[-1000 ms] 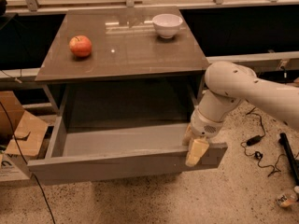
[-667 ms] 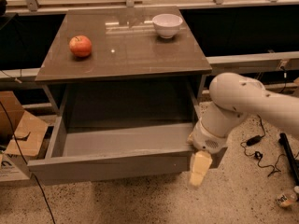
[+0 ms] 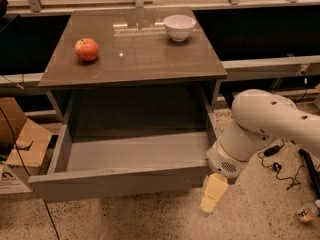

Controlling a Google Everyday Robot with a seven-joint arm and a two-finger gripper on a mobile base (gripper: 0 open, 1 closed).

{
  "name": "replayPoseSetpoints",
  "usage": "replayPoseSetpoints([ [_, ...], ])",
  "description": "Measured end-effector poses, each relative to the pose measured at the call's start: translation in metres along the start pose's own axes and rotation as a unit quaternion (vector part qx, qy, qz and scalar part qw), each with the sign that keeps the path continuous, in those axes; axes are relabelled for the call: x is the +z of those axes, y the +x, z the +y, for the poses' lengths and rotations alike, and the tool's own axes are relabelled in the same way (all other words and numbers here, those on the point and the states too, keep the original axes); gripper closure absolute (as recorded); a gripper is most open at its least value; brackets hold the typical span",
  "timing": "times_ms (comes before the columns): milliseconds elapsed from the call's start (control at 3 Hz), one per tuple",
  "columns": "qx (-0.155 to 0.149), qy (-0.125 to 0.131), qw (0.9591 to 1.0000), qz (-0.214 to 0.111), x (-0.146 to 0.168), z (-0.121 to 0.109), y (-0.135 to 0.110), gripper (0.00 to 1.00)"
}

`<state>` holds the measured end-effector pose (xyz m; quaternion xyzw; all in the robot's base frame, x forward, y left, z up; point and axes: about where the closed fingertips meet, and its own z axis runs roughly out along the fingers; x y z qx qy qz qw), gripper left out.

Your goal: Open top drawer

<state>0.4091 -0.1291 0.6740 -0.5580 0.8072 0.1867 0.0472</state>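
The top drawer [image 3: 120, 181] is pulled far out from under the brown cabinet top [image 3: 140, 59]. Its flat grey front panel faces me, and its deep plain grey interior [image 3: 135, 151] holds nothing I can see. My gripper [image 3: 212, 194] hangs below the white arm [image 3: 260, 124], just under and in front of the right end of the drawer front. It is apart from the panel and holds nothing I can see. No other drawer fronts are in view.
A red apple [image 3: 87, 49] and a white bowl [image 3: 179, 27] sit on the cabinet top. A cardboard box [image 3: 20, 139] stands on the floor at left. Cables [image 3: 275, 164] lie on the speckled floor at right. A dark rail runs behind.
My gripper has come off the right end of the drawer front and moved out away from it. The drawer stays pulled out as before.
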Motion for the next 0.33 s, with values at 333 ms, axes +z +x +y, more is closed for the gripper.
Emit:
replayPoseSetpoints([
  [333,0.014,0.007,0.9999,-0.007,-0.0004,0.0091,0.0029,0.00],
])
